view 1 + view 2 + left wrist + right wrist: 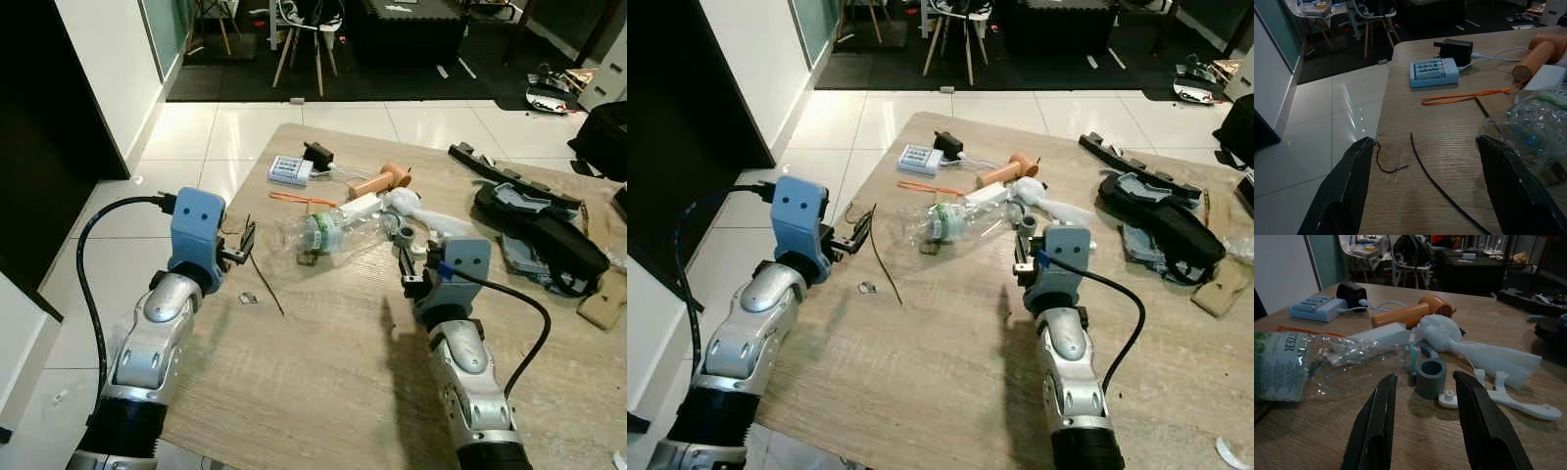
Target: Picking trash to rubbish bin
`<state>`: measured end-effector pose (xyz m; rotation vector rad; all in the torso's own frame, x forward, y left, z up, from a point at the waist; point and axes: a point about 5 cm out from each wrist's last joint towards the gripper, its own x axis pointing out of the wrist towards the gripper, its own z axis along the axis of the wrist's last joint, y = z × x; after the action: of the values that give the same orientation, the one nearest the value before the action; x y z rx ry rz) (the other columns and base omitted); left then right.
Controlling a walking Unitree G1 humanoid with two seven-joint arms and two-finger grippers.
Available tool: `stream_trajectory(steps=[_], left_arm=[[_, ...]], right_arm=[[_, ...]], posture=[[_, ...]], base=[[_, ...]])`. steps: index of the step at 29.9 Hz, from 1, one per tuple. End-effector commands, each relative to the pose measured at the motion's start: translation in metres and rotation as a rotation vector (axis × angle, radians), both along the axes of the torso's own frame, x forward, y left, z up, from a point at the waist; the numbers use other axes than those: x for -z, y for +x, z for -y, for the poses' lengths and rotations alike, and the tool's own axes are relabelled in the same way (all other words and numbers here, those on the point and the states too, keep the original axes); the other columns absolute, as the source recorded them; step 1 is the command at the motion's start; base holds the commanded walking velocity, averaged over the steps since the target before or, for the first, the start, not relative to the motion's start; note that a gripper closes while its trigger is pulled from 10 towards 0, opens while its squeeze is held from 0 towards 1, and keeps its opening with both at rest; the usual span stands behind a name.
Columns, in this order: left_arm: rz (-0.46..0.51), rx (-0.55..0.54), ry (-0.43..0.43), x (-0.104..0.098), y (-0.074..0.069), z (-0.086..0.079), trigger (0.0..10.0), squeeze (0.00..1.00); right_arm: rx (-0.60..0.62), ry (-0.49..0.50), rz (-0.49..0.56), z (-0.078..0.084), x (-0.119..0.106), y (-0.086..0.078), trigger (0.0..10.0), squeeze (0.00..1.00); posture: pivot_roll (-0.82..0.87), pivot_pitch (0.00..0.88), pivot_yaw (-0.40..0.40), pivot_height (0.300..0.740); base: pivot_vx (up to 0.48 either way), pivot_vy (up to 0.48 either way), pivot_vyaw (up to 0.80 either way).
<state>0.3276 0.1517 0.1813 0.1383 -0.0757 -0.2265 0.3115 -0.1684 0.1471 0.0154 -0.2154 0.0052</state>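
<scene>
We stand at a wooden table [323,372] with both arms raised over it. Our left gripper [1422,188] hovers low near the table's left edge, its fingers spread wide and holding nothing; between them lie a thin dark strip [1442,188] and a small curl of dark wire [1387,164] on the wood. Our right gripper [1422,418] sits low over the middle of the table, fingers parted and empty, pointed at a small grey cylinder [1430,378] that stands just beyond the tips. The crushed clear plastic bottle [338,233] with a green label lies on its side between the two grippers, its neck toward the grey cylinder. Just behind it we see a white box [1383,334], an orange handheld tool [383,180], a crumpled white plastic bag [1469,350], an orange cord [1464,98] and a blue battery charger [290,170] with its black plug [317,154]. Dark gear [534,220] lies at the table's right side
</scene>
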Motion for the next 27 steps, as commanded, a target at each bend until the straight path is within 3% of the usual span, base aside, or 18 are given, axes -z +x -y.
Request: stream_trajectory(steps=[1, 4, 5, 7, 11, 14, 17, 22, 27], left_arm=[[-0.015, 0.011, 0.032, 0.003, -0.002, -0.002, 10.0, 0.00], [-0.013, 0.027, 0.042, 0.002, -0.001, -0.001, 10.0, 0.00], [-0.010, 0.033, 0.047, 0.000, 0.000, -0.001, 10.0, 0.00], [-0.009, 0.035, 0.048, 0.000, 0.000, -0.001, 10.0, 0.00], [-0.003, 0.057, 0.068, -0.002, 0.001, 0.001, 10.0, 0.00], [0.002, 0.068, 0.071, -0.004, 0.001, 0.002, 10.0, 0.00], [0.027, 0.117, 0.064, -0.011, 0.002, 0.006, 10.0, 0.00], [0.053, 0.174, 0.049, -0.018, -0.002, 0.013, 10.0, 0.00], [0.063, 0.214, 0.042, -0.022, -0.003, 0.018, 10.0, 0.00]], right_arm=[[-0.022, 0.022, -0.012, 0.003, 0.001, 0.002, 10.0, 0.00], [-0.072, 0.028, 0.003, 0.003, -0.003, 0.007, 10.0, 0.00], [-0.137, 0.012, 0.015, 0.002, -0.008, 0.010, 10.0, 0.95], [-0.169, 0.005, 0.015, 0.000, -0.009, 0.011, 10.0, 1.00], [-0.347, -0.057, 0.002, -0.009, -0.012, 0.018, 10.0, 1.00], [-0.370, -0.051, -0.002, -0.009, -0.013, 0.021, 10.0, 1.00], [-0.417, -0.124, -0.001, -0.009, -0.018, 0.031, 10.0, 1.00], [-0.367, -0.225, 0.018, 0.006, -0.028, 0.042, 10.0, 1.00], [-0.298, -0.237, 0.023, 0.026, -0.037, 0.051, 10.0, 1.00]], posture=[[-0.01, 0.127, 0.051, 0.740], [-0.01, 0.130, 0.053, 0.740], [-0.01, 0.134, 0.055, 0.740], [-0.01, 0.138, 0.057, 0.740], [0.00, 0.153, 0.056, 0.740], [0.00, 0.162, 0.057, 0.740], [0.01, 0.180, 0.058, 0.740], [0.02, 0.209, 0.057, 0.740], [0.01, 0.222, 0.064, 0.740]], base=[[0.000, 0.000, 0.00], [0.000, 0.000, 0.00], [0.000, 0.000, 0.00], [0.000, 0.000, 0.00], [0.000, 0.000, 0.00], [0.000, 0.000, 0.00], [0.000, 0.000, 0.00], [0.000, 0.000, 0.00], [0.000, 0.000, 0.00]])
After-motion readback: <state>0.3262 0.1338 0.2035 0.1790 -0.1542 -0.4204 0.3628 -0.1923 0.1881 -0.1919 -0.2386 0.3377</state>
